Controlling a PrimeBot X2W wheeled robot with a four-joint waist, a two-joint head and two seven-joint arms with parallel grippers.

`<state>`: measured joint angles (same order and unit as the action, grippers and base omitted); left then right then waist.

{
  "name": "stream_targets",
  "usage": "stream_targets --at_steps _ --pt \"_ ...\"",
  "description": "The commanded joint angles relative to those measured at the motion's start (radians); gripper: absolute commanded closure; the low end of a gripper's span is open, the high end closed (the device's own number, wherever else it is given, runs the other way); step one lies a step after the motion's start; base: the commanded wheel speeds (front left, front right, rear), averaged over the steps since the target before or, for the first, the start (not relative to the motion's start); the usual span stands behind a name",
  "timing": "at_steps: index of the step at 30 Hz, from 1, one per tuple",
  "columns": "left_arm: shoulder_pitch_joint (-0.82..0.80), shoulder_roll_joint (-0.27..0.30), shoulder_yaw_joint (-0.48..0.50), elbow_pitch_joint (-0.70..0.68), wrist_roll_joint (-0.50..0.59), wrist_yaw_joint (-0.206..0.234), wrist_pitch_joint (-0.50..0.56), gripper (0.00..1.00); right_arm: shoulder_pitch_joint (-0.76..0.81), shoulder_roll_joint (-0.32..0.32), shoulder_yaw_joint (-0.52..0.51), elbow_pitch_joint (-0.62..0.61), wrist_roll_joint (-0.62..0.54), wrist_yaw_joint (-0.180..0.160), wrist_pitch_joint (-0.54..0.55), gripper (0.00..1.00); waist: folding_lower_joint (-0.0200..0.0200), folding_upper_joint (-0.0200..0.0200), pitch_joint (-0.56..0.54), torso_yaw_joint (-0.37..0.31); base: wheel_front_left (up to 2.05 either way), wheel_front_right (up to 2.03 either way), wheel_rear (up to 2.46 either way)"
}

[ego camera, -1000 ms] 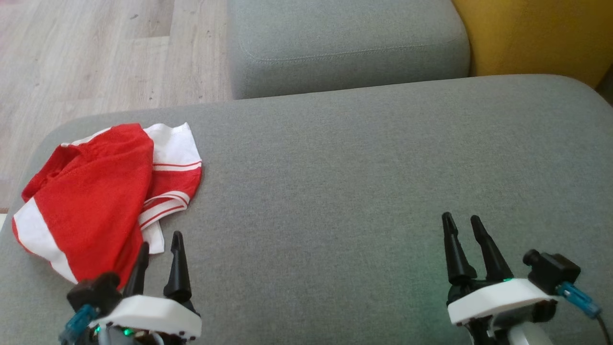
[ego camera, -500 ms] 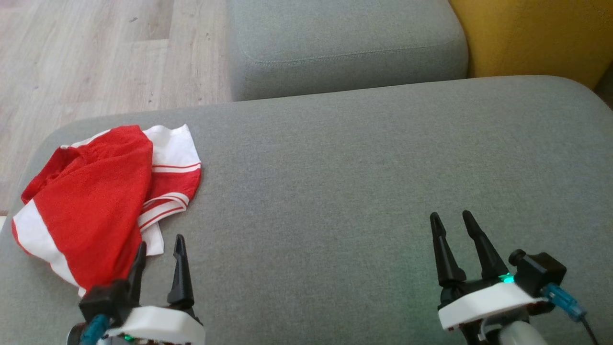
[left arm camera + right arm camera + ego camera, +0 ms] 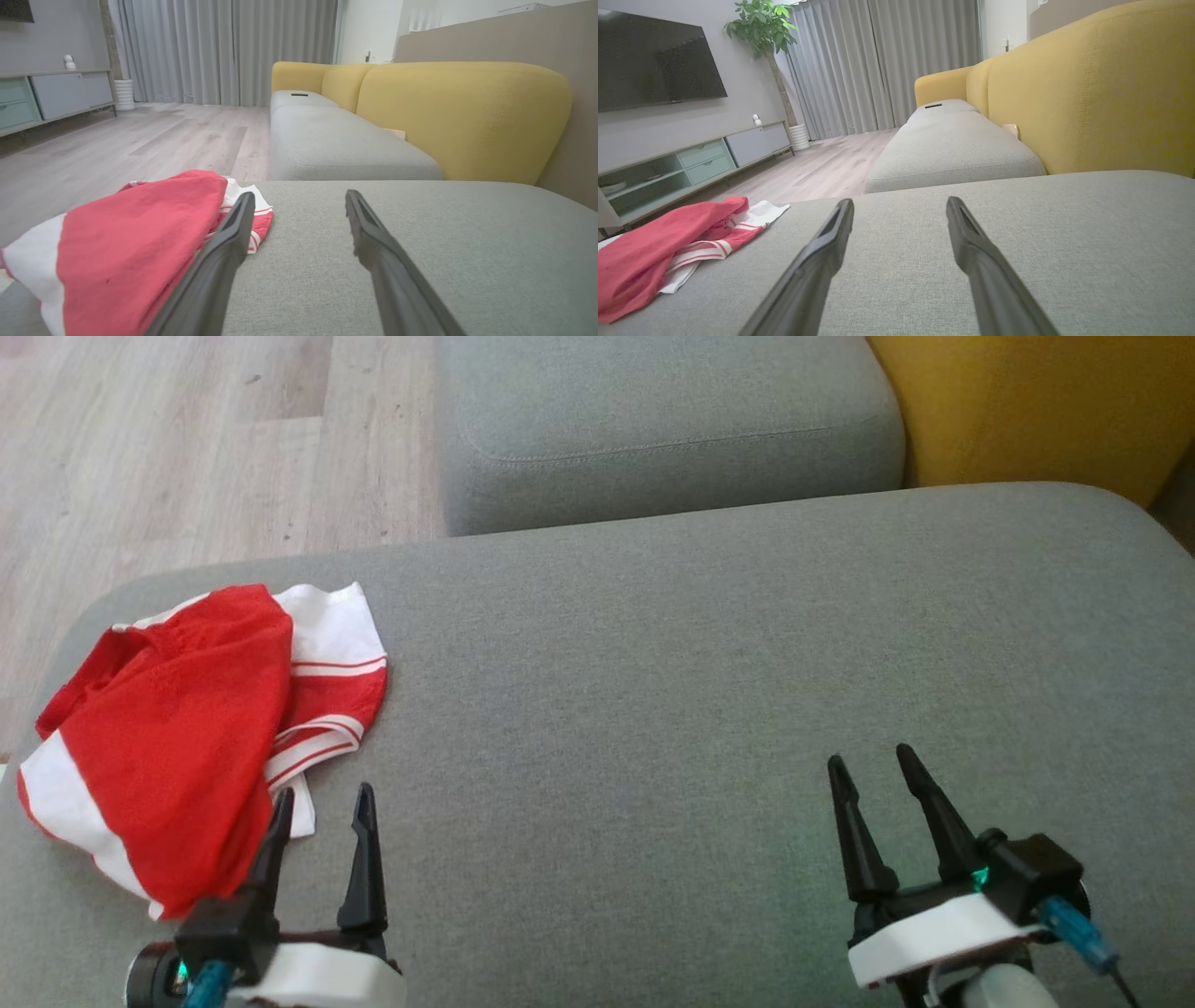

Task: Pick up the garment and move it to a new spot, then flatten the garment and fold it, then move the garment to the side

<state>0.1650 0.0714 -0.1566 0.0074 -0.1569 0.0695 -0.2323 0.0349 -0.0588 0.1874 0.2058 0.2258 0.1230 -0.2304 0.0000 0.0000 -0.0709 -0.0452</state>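
Lying crumpled at the left end of the grey cushion (image 3: 700, 663), the red-and-white garment (image 3: 168, 737) hid its own folds. The left gripper (image 3: 324, 791) and right gripper (image 3: 868, 755) hovered, fingers spread and empty, bases cropped. Wooden floor (image 3: 187, 448) lay beyond.

Garment (image 3: 168, 747) bunched over itself: lower layers hidden, kind of garment unclear. Left gripper (image 3: 324, 793): one finger (image 3: 269, 854) crosses garment's near hem, above, not touching; wrist cut by bottom edge. Left wrist view: garment's left part cut by edge. Small dark item (image 3: 299, 94) on far seat (image 3: 285, 99) beyond garment: too small to tell.
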Motion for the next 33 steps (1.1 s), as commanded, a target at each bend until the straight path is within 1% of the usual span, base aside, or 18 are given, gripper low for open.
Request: stream_targets --at_steps 1,6,23,29,33 --pt "-0.021 -0.004 0.032 -0.040 0.028 -0.002 -0.014 0.00 -0.020 0.002 0.026 -0.030 -0.025 0.008 -0.016 0.00 0.0000 0.0000 0.000 -0.001 0.00 0.00 0.00" --pt "-0.013 -0.011 0.037 -0.048 0.101 -0.007 -0.029 0.00 -0.019 0.004 0.040 -0.023 -0.084 0.008 -0.031 0.00 0.0000 0.0000 -0.004 -0.006 0.00 0.00 0.00" --pt "-0.011 -0.021 0.048 -0.025 0.099 -0.032 -0.029 0.00 -0.015 0.007 0.042 -0.001 -0.089 0.008 -0.031 0.00 0.0000 0.0000 0.000 -0.013 0.00 0.00 0.00" --pt "-0.018 -0.021 0.045 -0.018 0.100 -0.014 -0.029 0.00 -0.011 0.002 0.050 -0.006 -0.091 0.008 -0.031 0.00 0.0000 0.0000 0.009 0.017 0.00 0.00 0.00" --pt "-0.021 -0.021 0.039 -0.030 0.106 -0.001 -0.029 0.00 -0.006 -0.002 0.047 -0.013 -0.090 0.008 -0.031 0.00 0.0000 0.0000 0.020 0.064 0.00 0.00 0.00"
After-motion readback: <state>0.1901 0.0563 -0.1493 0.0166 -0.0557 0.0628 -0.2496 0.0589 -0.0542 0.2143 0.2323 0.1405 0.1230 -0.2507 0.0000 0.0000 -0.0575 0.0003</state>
